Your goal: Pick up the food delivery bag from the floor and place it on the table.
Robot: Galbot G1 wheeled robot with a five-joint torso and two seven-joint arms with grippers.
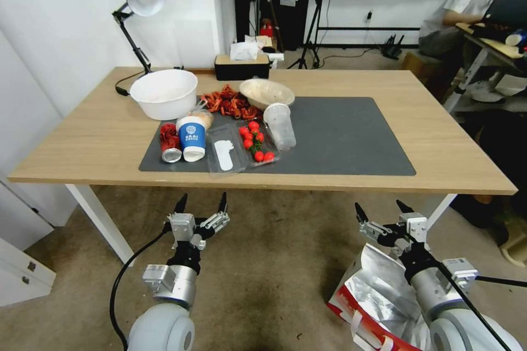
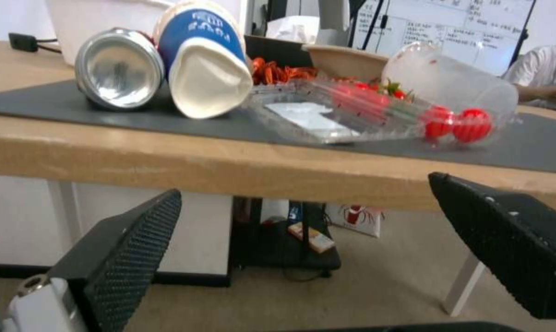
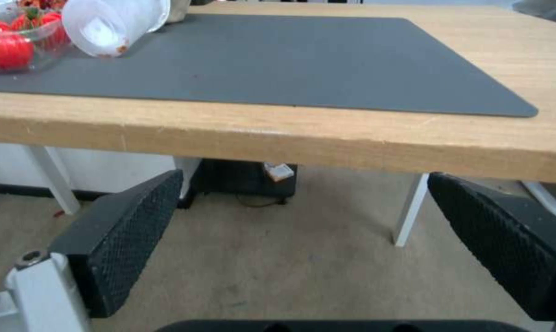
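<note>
Carpeted office floor [image 1: 263,263] in front of me, table [image 1: 82,137] just ahead. I'm holding both arms out low, below the table edge. Right gripper [image 1: 384,209] is hovering with jaws spread wide, pinching nothing, just above the food delivery bag [image 1: 373,296]. Left gripper [image 1: 202,203] is likewise spread and empty, parked over bare carpet, well apart from the bag.

Bag is sitting on the floor at my right, foil lining gaping open, white strap handles [image 1: 359,329] hanging near the bottom of the head view. Nothing is touching it yet.

On the table, the grey mat [image 1: 340,137] is carrying clutter on its left half: white bowl [image 1: 163,93], blue paper cup [image 1: 192,137], can [image 1: 170,145], tomato tray [image 1: 255,142]. Its right half is bare.

Progress, as I'm judging it: nothing done. Grasp, lift and placement are all remaining.
</note>
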